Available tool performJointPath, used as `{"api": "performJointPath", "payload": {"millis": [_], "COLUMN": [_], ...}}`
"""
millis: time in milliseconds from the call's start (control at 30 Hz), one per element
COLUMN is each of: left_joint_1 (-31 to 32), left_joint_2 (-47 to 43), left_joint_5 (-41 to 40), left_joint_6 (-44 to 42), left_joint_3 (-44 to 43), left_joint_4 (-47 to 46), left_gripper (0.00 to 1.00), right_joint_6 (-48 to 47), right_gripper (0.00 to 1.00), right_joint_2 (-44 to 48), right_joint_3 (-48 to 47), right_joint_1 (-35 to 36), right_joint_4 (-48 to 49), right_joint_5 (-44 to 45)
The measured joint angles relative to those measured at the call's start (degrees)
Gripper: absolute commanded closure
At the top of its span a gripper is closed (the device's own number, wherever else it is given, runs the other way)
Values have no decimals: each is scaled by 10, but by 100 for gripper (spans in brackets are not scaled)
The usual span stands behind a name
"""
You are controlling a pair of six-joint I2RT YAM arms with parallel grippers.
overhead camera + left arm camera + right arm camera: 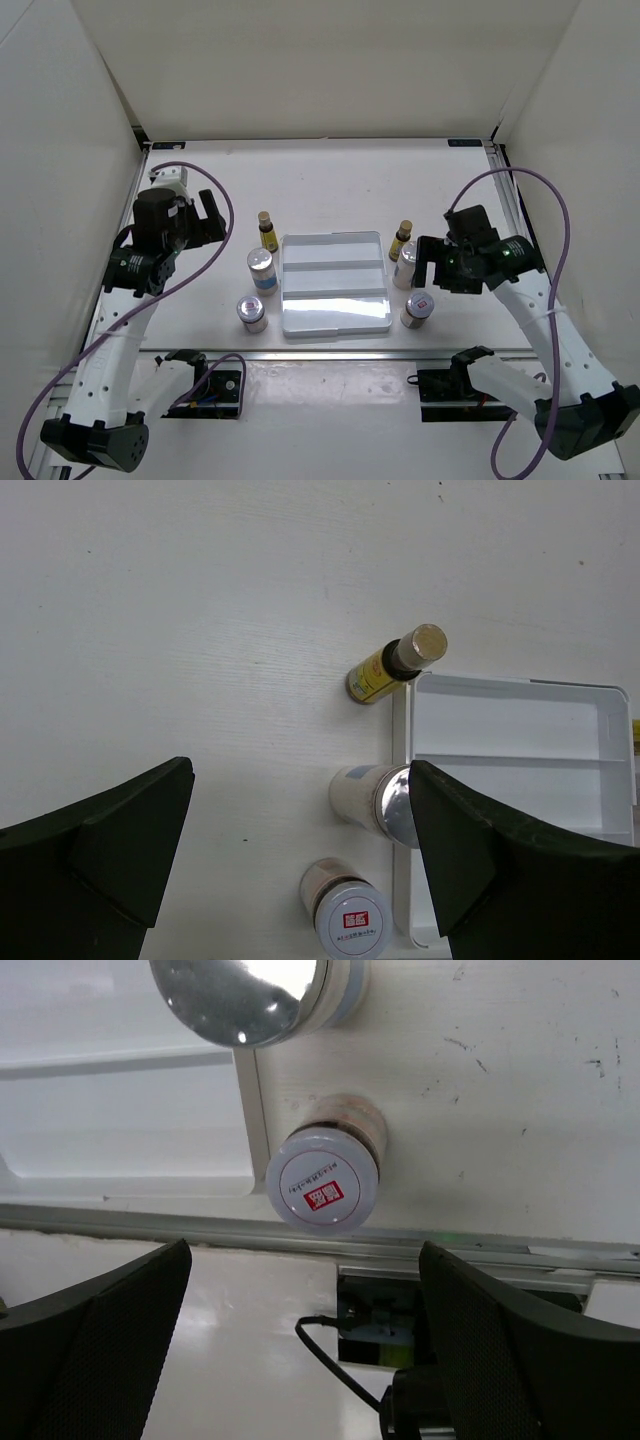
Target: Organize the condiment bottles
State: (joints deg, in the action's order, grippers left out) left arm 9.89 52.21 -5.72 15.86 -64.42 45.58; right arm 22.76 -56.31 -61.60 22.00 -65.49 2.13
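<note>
Condiment bottles (pixel 260 270) stand upright on the counter (pixel 330 190), three flanking each side of the tray (pixel 333 315). Both jaws gape empty. The right jaws hang over the red-marked bottle (pixel 323 1190) right of the tray, while the left jaws sit farther off.

The top camera looks steeply down on the whole table (pixel 330 185). Both wrist cameras look down from closer, each catching the white tray (pixel 335 300) edge.

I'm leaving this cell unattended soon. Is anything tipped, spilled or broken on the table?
Nothing stands out. The left three bottles and the right three bottles all stand upright beside the tray; no spill or damage shows.
</note>
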Motion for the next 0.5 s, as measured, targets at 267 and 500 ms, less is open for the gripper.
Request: {"api": "performJointPath", "payload": {"millis": [267,500], "left_joint_1": [0,0], "left_joint_2": [-6,-6], "left_joint_5": [2,2], "left_joint_6": [1,1], "left_joint_3": [0,0], "left_joint_4": [0,0], "left_gripper": [1,1], "right_joint_6": [112,167], "right_gripper": [0,0], "right_joint_2": [39,26], "right_joint_3": [101,108], "right_joint_1": [39,63], "right_joint_4": [53,56], "right_joint_5": [31,84]}}
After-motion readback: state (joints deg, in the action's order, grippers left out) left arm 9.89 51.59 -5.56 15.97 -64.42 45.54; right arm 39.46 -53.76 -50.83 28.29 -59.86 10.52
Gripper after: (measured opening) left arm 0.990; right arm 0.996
